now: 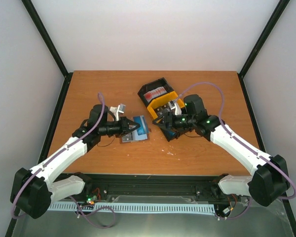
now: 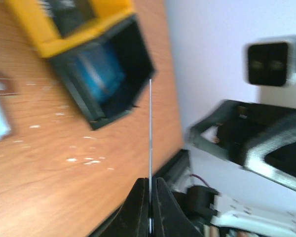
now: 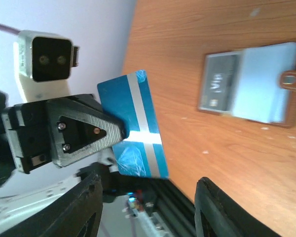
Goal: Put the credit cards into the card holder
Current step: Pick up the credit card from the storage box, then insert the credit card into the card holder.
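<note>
Blue credit card [image 3: 133, 123]: thin, stiff, light, glossy, so probably slick. Edge-on in the left wrist view it was a hairline. Best pinched flat across both faces near one end, leaving the other end free for the slot. Left gripper [image 2: 149, 190] was clamped on it that way, card up off the table [image 3: 212, 29]. Card holder [image 3: 259, 84] lay open and flat nearby, a dark card [image 3: 218, 88] showing in one half. Right gripper [image 3: 148, 210] stood fairly wide, holding nothing.
</note>
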Controlling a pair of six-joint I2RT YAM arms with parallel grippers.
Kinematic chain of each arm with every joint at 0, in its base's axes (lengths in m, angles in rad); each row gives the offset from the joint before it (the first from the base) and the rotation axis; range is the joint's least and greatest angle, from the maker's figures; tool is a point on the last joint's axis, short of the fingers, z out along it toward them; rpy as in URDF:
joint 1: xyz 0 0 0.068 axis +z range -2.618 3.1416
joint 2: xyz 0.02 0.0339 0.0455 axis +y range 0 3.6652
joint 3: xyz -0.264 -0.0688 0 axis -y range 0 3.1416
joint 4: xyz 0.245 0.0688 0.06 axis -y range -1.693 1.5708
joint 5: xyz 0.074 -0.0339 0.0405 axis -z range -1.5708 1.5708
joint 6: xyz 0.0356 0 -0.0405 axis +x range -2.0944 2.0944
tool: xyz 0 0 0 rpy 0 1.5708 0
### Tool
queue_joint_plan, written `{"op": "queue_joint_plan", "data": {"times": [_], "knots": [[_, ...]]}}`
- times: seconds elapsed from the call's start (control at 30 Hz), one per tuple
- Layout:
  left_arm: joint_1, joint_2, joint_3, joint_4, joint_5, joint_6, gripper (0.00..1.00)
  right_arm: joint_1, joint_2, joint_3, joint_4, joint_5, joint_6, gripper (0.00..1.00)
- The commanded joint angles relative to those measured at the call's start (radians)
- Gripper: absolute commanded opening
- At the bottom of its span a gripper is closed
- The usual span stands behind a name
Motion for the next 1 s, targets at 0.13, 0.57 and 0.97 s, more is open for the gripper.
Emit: {"op": "queue_joint_plan", "data": {"times": [0.13, 0.57, 0.97], "knots": [[0.031, 0.043, -0.078, -0.175, -0.277, 0.212, 0.01, 0.145, 0.173, 0.068, -0.193, 0.352, -0.170, 0.52], [0.195, 0.285, -0.056, -0.102, -0.143, 0.344, 0.00, 0.283, 0.607, 0.364, -0.323, 0.689, -0.268, 0.42], [0.253, 0.420, -0.069, 0.039, -0.002, 0.397, 0.01, 0.290, 0.731, 0.432, -0.372, 0.689, -0.334, 0.42]]}}
